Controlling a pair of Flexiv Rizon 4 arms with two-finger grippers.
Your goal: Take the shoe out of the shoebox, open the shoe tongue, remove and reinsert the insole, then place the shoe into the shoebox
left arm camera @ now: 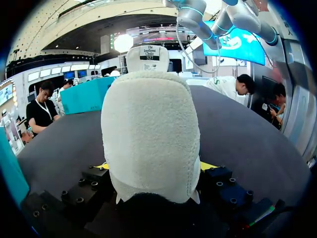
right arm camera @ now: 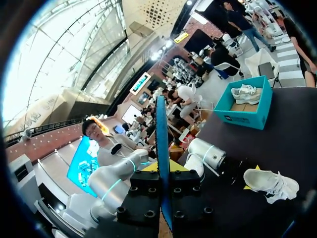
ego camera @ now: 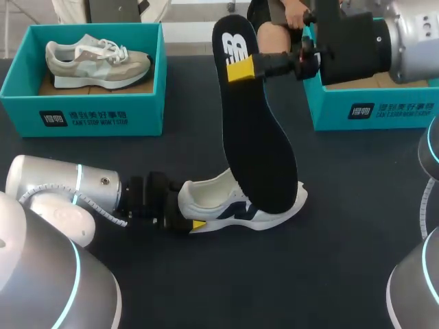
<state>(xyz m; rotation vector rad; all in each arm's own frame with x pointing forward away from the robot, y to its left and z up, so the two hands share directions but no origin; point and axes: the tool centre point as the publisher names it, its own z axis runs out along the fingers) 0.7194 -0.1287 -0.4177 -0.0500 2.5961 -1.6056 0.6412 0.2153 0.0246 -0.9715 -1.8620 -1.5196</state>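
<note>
A white shoe (ego camera: 240,205) with a navy logo lies on the dark table, toe to the right. My left gripper (ego camera: 188,214) is shut on its heel; in the left wrist view the fuzzy heel (left arm camera: 151,134) fills the gap between the yellow tips of the left gripper (left arm camera: 153,171). The black insole (ego camera: 257,137) hangs upright, its lower end in the air well above the shoe. My right gripper (ego camera: 240,68) is shut on its upper end. In the right wrist view the insole (right arm camera: 161,129) stands edge-on in the right gripper (right arm camera: 163,168), with the shoe (right arm camera: 270,183) below.
A teal shoebox (ego camera: 96,110) at the back left holds a second grey-beige shoe (ego camera: 96,62). Another teal shoebox (ego camera: 370,103) stands at the back right, partly behind my right arm. The left arm (ego camera: 62,188) lies low across the front left of the table.
</note>
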